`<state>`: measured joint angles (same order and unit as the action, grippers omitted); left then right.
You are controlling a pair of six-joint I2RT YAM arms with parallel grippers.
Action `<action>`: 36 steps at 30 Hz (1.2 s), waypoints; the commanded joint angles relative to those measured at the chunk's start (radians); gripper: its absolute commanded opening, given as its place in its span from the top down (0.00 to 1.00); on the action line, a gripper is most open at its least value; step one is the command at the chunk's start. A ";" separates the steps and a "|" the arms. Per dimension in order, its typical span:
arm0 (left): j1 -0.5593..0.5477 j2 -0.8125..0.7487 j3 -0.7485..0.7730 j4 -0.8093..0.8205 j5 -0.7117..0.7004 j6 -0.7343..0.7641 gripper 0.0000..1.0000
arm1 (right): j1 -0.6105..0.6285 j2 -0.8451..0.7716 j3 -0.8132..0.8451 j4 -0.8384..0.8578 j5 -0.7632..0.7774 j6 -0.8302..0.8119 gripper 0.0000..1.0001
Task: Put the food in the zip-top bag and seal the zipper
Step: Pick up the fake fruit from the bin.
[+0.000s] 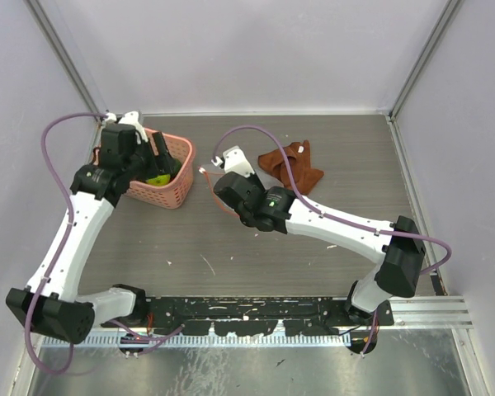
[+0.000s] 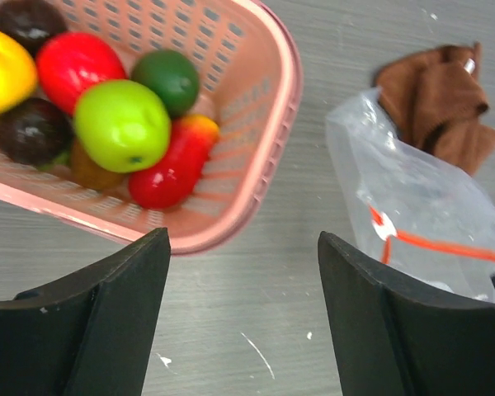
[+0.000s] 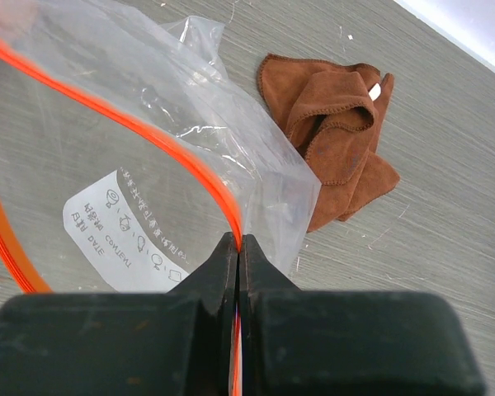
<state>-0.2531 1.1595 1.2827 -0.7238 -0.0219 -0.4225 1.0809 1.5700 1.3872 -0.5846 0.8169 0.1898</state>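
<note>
The pink basket (image 1: 180,186) at the back left holds the food: a green apple (image 2: 122,124), a red fruit (image 2: 78,62), a yellow one (image 2: 4,70), a red-yellow one (image 2: 173,161) and dark ones. My left gripper (image 1: 165,161) hangs over the basket; in its wrist view it (image 2: 243,239) is open and empty above bare table. The clear zip-top bag (image 3: 148,173) lies right of the basket (image 2: 264,132). My right gripper (image 3: 239,239) is shut on the bag's red zipper (image 3: 148,132), with the mouth gaping open. The bag (image 2: 421,198) and its white tab (image 2: 385,227) show in the left wrist view.
A crumpled brown cloth (image 1: 293,165) lies on the table behind the bag, also in the right wrist view (image 3: 338,140). White walls enclose the table at the back and both sides.
</note>
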 commanded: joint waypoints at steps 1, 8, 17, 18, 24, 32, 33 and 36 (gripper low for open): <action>0.060 0.091 0.114 -0.071 -0.076 0.104 0.24 | 0.007 -0.006 0.011 0.047 0.005 -0.002 1.00; 0.134 0.324 0.256 -0.187 -0.086 0.143 0.17 | 0.007 -0.005 0.009 0.056 0.000 -0.003 1.00; 0.178 0.546 0.334 -0.204 -0.049 0.105 0.11 | 0.008 0.013 0.015 0.065 -0.010 -0.007 1.00; 0.179 0.568 0.340 -0.204 -0.049 0.102 0.09 | 0.008 0.013 0.015 0.066 -0.010 -0.009 1.00; 0.191 0.658 0.351 -0.186 -0.049 0.074 0.04 | 0.008 0.008 0.004 0.077 -0.012 -0.012 1.00; 0.193 0.708 0.318 -0.155 -0.029 0.051 0.08 | 0.008 0.018 0.005 0.080 -0.018 -0.013 1.00; 0.193 0.709 0.315 -0.151 -0.027 0.049 0.09 | 0.007 0.018 0.005 0.080 -0.018 -0.013 1.00; 0.193 0.703 0.298 -0.134 -0.018 0.044 0.14 | 0.008 0.016 0.006 0.079 -0.016 -0.014 1.00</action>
<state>-0.0681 1.8751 1.5894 -0.9062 -0.0647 -0.3595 1.0813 1.5867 1.3865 -0.5468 0.7906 0.1822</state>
